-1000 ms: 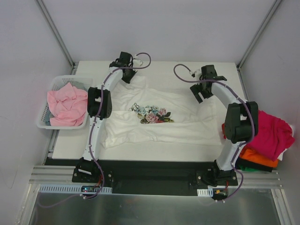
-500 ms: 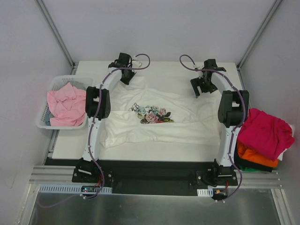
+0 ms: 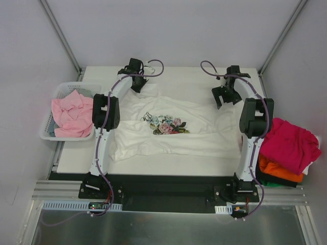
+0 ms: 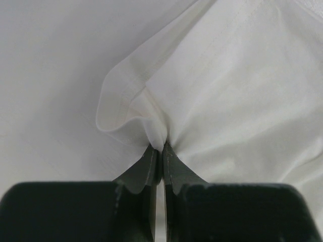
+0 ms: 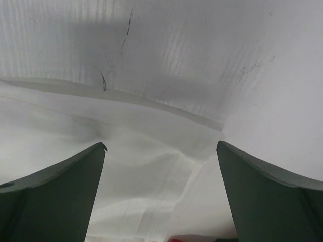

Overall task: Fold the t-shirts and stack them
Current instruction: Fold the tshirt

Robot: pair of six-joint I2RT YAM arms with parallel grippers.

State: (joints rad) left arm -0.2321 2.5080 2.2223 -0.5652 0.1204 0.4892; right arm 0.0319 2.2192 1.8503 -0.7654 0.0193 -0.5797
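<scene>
1. The left gripper [image 4: 161,147] has its jaws pressed together, pinching a fold of the white flower-print t-shirt [image 3: 153,109]. The cloth puckers up from between the fingertips, near the desk's far edge, left of centre.
2. The right gripper [image 5: 161,151] has its jaws spread wide with nothing between them. It is above the shirt's hem near the desk's far-right corner; I cannot tell whether it touches the cloth.
3. The shirt lies spread and wrinkled, print up, across the middle of the desk [image 3: 204,74].
4. A pale pink t-shirt [image 3: 71,115] lies crumpled in a white lattice basket [image 3: 64,88] beside the desk's left edge.
5. At the right edge, toward the near corner, a magenta t-shirt [image 3: 291,145] lies over an orange t-shirt [image 3: 278,171], with a dark t-shirt [image 3: 266,180] beneath.
</scene>
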